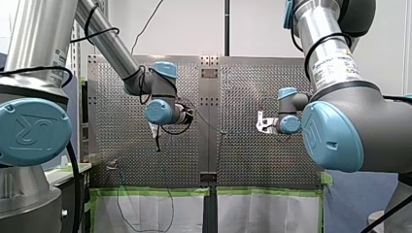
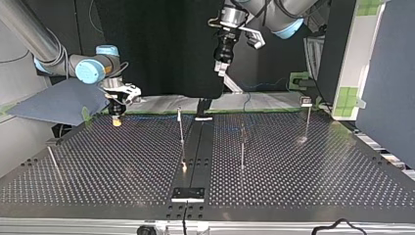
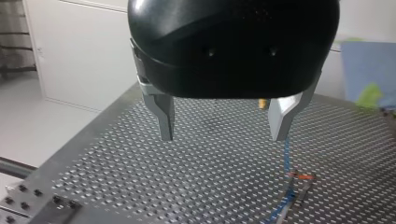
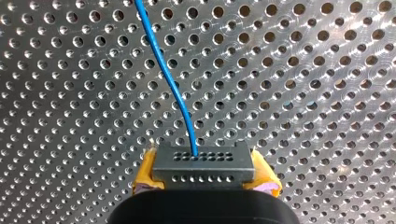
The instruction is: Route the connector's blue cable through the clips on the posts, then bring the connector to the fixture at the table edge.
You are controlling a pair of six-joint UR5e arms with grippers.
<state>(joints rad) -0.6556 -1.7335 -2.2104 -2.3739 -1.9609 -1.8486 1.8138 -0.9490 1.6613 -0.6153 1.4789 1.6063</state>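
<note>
Grey connector (image 4: 201,167) with blue cable (image 4: 168,79)

In the top view I count two arms: my right arm (image 2: 90,68) and my left arm (image 2: 274,14). That makes two grippers, my left gripper (image 3: 224,135) and my right gripper (image 4: 204,178), each with two fingers. There is one connector (image 4: 201,163) and one blue cable (image 4: 163,70). Four posts stand on the one counter (image 2: 318,171): a first post (image 2: 53,160), a second post (image 2: 181,128), a third post (image 2: 242,149) and a fourth post (image 2: 308,122).
</note>
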